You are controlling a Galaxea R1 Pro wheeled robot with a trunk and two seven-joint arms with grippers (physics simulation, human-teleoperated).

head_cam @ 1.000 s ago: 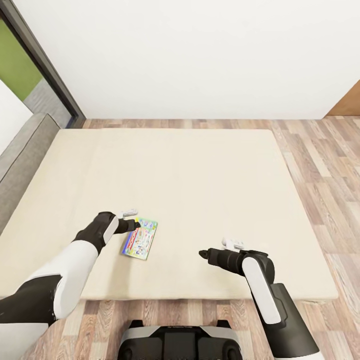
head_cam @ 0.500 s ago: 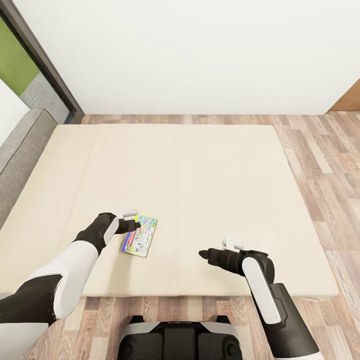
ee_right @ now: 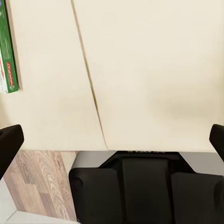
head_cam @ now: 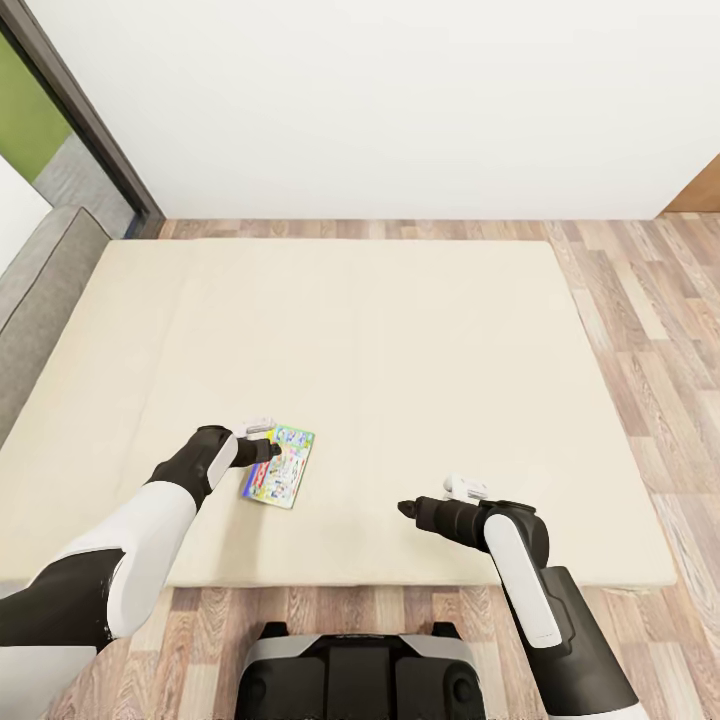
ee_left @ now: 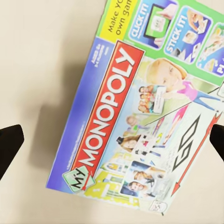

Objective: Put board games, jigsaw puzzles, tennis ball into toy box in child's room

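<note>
Flat on the bed, board game lies lengthwise toward the wall

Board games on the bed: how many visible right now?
1. The board game lies flat on the bed near its front edge, under the left gripper. Any others would be out of frame.

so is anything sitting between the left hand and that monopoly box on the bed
Nothing visible is. The left hand hangs right over the board game, fingers spread to either side, with no other object between them. The box lies flat on the bare bed.
</note>
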